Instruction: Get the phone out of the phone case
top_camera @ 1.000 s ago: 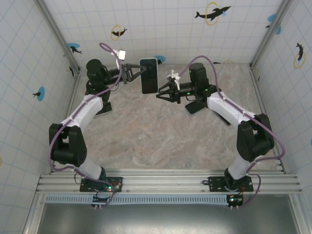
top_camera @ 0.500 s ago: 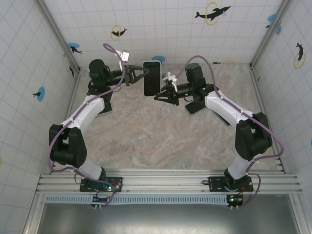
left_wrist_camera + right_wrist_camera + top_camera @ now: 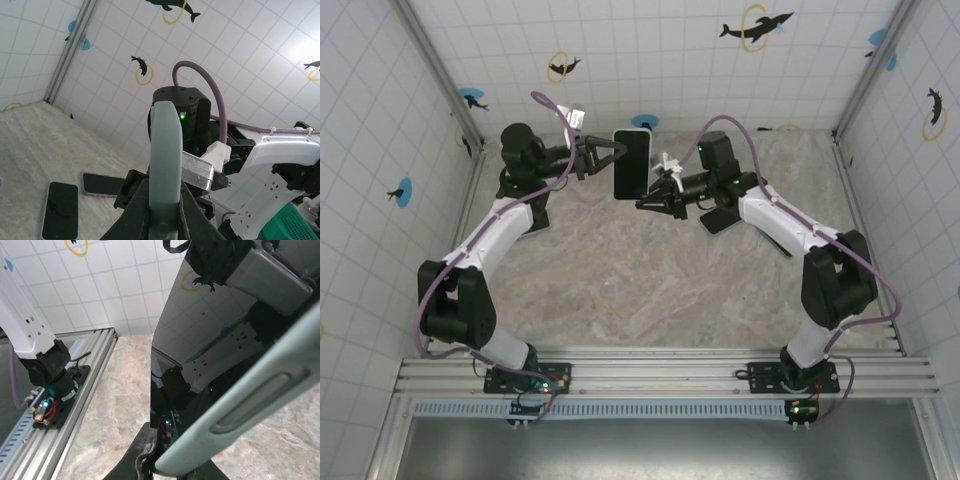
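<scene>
Phone (image 3: 631, 163) in phone case (image 3: 240, 410): aloft over the far edge of the bench (image 3: 620, 285). My left jaws pinch one long edge; my right jaws sit at its lower end, grip unclear. Judged rigid, slick, breakable; peel at case rim.

Left gripper (image 3: 611, 152) clamps the left edge of the phone (image 3: 631, 165), which is held upright, screen up, above the table (image 3: 620, 270) near the back wall. Right gripper (image 3: 646, 198) sits at the phone's lower right corner; whether it grips cannot be told. Two more phones lie flat on the table, partly under the right arm.
</scene>
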`<state>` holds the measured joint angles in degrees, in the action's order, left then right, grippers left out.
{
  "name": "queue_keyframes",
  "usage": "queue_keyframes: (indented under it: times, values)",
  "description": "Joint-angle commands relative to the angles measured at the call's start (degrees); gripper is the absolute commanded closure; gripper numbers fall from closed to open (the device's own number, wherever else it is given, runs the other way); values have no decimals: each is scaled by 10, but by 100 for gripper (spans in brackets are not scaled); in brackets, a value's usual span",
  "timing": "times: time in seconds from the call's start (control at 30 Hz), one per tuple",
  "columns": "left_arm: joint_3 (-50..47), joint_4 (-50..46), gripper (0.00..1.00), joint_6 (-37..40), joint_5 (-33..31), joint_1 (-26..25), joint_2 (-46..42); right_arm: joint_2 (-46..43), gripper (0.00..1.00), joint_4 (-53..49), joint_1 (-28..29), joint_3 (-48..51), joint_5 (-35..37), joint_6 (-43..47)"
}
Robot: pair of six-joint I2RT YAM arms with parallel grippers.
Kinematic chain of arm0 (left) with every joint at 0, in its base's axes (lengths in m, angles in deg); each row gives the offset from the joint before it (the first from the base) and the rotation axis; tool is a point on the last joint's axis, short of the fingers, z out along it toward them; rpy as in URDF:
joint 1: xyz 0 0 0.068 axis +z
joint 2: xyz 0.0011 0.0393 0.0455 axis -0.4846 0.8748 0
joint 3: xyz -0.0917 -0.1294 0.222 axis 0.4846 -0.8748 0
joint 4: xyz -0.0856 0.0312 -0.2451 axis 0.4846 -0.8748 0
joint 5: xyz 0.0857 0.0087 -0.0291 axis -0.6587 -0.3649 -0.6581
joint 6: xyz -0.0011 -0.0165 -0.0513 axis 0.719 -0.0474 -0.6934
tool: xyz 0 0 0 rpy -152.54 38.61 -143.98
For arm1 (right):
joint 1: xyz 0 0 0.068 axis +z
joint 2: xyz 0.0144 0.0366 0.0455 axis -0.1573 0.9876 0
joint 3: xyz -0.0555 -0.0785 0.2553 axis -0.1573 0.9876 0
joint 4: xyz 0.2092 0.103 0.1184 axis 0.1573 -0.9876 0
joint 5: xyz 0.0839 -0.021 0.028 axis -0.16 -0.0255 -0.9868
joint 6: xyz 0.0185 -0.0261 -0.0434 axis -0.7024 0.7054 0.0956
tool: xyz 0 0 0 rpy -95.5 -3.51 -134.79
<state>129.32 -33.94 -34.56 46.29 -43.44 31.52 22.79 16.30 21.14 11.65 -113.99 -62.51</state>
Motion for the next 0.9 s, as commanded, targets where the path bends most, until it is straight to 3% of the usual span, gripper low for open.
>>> queue_keyframes:
  times: [0.0, 0.17, 0.63, 0.87]
  values:
    - [-2, -4, 100, -38, 14, -5, -34, -22, 85, -11, 9, -18, 96, 69]
    - [-8, -13, 100, -46, 20, -9, -43, -35, 85, -8, 16, -24, 137, 100]
    - [-23, -17, 100, -48, 25, -18, -52, -56, 86, 101, 18, -2, 139, 25]
    - [-4, -60, 100, 15, 4, -17, -52, -74, 75, 77, 21, 25, 97, 17]
